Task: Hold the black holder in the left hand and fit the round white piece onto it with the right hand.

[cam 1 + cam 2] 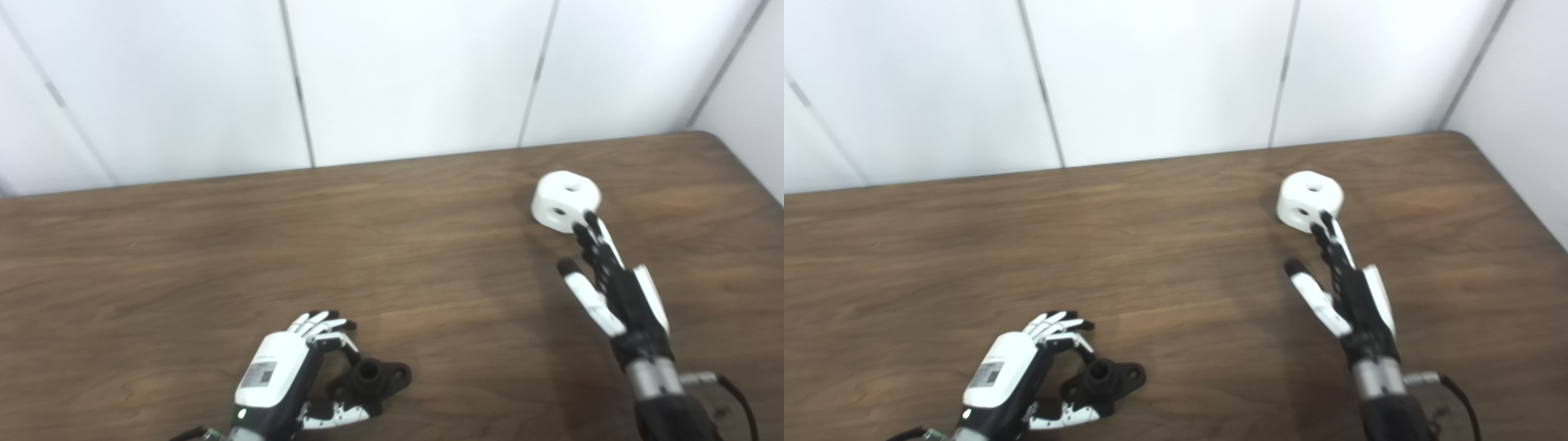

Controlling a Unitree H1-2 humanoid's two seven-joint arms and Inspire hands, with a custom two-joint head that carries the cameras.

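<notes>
Left hand [288, 373] curls its fingers around the black holder [375, 378] low on the counter [184, 257], apparently bracing it for mating, while right hand [612, 288], fingers spread, reaches the round white piece [565, 199] far right, contact uncertain.

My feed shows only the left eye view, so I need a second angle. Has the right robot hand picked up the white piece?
Observer: No. From the right eye view, the right robot hand is open, fingertips just meeting the round white piece at its near edge.
Operator: The holder?
Observer: The black holder lies on the table inside the left robot hand's curl; grip unclear.
Operator: Room rightward?
Observer: This view shows more table beyond that arm.
</notes>
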